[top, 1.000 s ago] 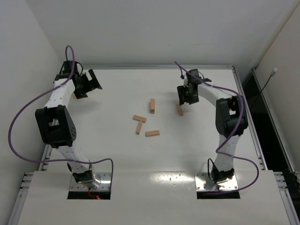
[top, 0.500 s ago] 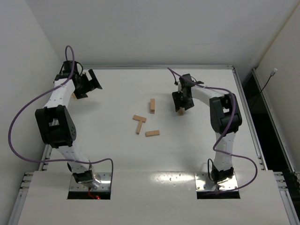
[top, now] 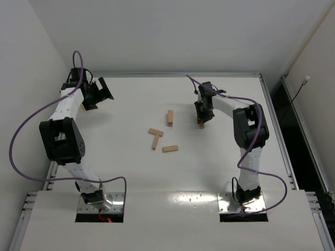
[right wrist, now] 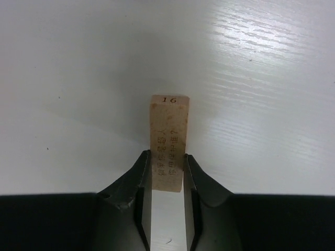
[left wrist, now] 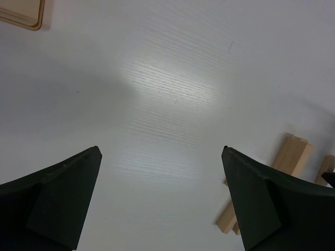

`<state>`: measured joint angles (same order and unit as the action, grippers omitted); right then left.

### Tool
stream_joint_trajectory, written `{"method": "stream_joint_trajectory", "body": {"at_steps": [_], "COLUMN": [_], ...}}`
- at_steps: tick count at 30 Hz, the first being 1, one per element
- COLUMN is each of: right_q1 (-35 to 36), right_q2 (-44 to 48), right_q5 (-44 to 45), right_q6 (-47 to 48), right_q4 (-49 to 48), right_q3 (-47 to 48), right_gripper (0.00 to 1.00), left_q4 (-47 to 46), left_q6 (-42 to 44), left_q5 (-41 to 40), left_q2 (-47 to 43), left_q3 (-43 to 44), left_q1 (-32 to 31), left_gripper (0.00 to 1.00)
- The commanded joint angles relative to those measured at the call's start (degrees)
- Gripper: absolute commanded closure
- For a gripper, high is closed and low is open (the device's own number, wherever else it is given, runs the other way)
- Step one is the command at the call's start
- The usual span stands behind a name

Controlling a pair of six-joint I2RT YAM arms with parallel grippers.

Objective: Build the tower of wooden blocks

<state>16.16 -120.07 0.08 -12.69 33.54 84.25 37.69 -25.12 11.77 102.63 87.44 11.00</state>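
Step in hand, by judgement: pickup of a single piece by the right arm. No tower is visible.

Left gripper sits well to the left of the loose wood blocks and farther back, with the arm folded at the elbow. Its jaws are spread wide with nothing between them. Its wrist view shows the table, a corner of the amber plastic box, and the loose blocks at the right edge.

The loose blocks, four as far as the top view shows, lie near one another; two form a T.

Right gripper is to the right of the loose blocks, arm reaching forward, wrist pointed down. Its jaws are nearly closed, pinching the gripped block by its long sides. The free end is marked 16. Whether this block is clear of the table cannot be determined.

Next move, by judgement: lift, carry left toward the loose blocks, set down squarely on a base block, and release slowly to prevent toppling.
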Motion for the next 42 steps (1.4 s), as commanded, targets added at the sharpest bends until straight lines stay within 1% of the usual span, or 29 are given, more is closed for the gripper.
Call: {"method": "stream_joint_trajectory", "body": {"at_steps": [1,7,11,14,17,19,22,23,26,29,35,38,42], "right_q1": [0.71,1.24,1.24,1.24,1.24,1.76,3.16,3.17,5.28,6.60,9.50,11.26,13.01], "right_q2": [-0.34,3.52,4.14,4.14,4.67,4.67,3.97,3.97,3.97,2.40,-3.84,-5.09,-5.61], "right_q5": [1.77,1.77,-1.03,-4.46,-4.47,-3.42,-0.35,1.23,1.16,1.15,1.77,5.19,6.34], "right_q6": [-1.37,-1.90,-2.52,-5.93,-10.24,-14.72,-18.67,-18.69,-22.45,-23.08,-21.85,-19.93,-19.40], "right_q4": [0.12,1.70,3.20,3.81,3.81,4.52,8.11,9.08,13.46,15.59,20.24,20.25,20.78], "right_q3": [1.80,4.43,7.77,8.48,9.00,10.40,14.34,15.50,18.83,21.91,32.36,32.91,33.52], "right_gripper": [1.00,1.00,1.00,1.00,1.00,1.00,1.00,1.00,1.00,1.00,1.00,1.00,1.00], "left_q4": [-0.34,-0.34,-0.34,-0.87,-0.87,-0.87,-0.87,-0.87,-1.48,-1.48,-2.01,-1.40,-2.00], "left_q6": [-0.54,-0.54,-0.54,-0.54,-1.07,-1.59,-1.59,-1.59,-1.59,-1.59,-1.60,-1.59,-1.59], "left_q5": [-0.52,-0.52,-0.52,-0.52,-1.57,-2.10,-3.15,-3.16,-2.55,-1.93,-1.40,-0.78,-0.09], "left_q2": [-0.41,-0.94,-1.47,-1.47,-1.47,-1.99,-2.52,-2.52,-2.52,-3.04,-3.05,-3.05,-3.66], "left_q3": [0.01,-1.04,-1.04,-1.04,-1.57,-2.18,-2.18,-2.79,-3.32,-4.38,-4.38,-4.38,-5.52], "left_q1": [1.04,1.04,1.04,1.04,1.04,1.04,1.04,1.04,1.04,1.04,1.04,1.04,1.04], "left_gripper": [0.00,0.00,0.00,0.00,0.00,0.00,0.00,0.00,0.00,0.00,0.00,0.00,0.00]}}
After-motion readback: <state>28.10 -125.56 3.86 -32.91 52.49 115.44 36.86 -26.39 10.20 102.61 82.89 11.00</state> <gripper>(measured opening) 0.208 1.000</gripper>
